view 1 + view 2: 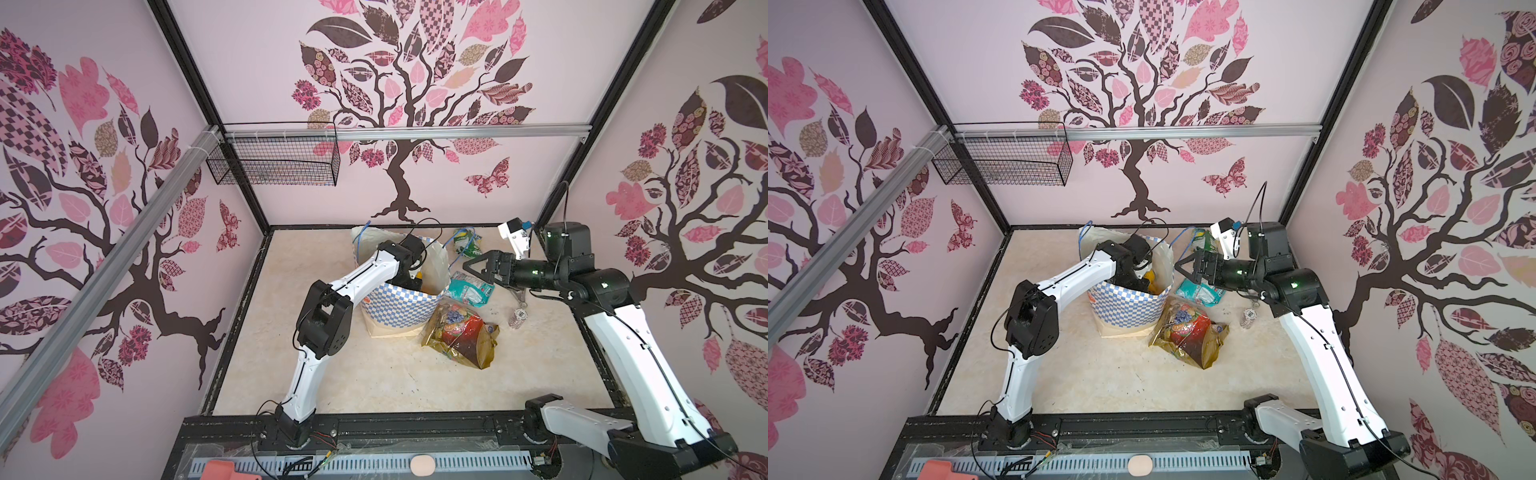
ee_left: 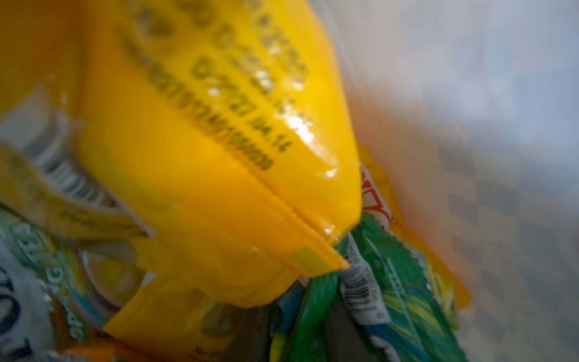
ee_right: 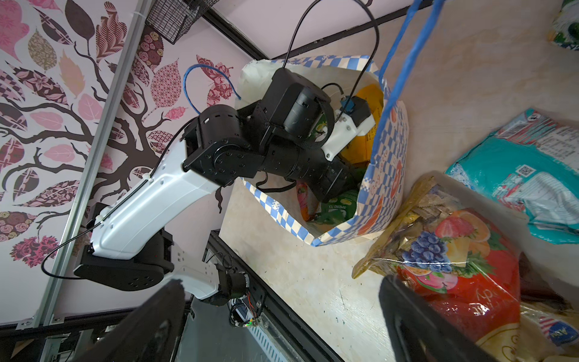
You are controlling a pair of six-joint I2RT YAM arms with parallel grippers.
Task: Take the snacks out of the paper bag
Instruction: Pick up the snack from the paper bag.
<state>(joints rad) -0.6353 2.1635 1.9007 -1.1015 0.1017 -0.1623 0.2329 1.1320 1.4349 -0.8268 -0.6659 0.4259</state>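
1. My left gripper (image 3: pixel 337 186) reaches down through the open mouth of the tall blue-and-white checked paper bag (image 1: pixel 399 306). The bag's rim hides its fingers in both top views. The left wrist view shows a glossy yellow snack packet (image 2: pixel 203 156) pressed close to the lens, with crinkled green snack packets (image 2: pixel 391 297) under it. The jaws are closing, but I cannot tell whether they are clenched on anything.

2. The bag stands upright on the beige table (image 1: pixel 353 382). Its thin blue cord handles (image 3: pixel 404 56) are raised.

3. A large gold-and-red clear snack pack (image 1: pixel 459 334) lies just beside the bag's near corner, on my right arm's side.

4. A small patterned cylinder (image 1: pixel 518 318) stands further out from the bag on that side, apart from the pack.

5. My right gripper (image 1: pixel 473 271) hovers near the bag's rim. Its jaws are spread wide with nothing between them.

6. A teal snack packet (image 1: pixel 471 291) lies flat beside the bag, below the right gripper.

7. A green snack packet (image 1: pixel 467 242) lies beyond the bag, near the back wall.

8. A black wire basket (image 1: pixel 278 160) hangs on the back wall, well apart from the bag.
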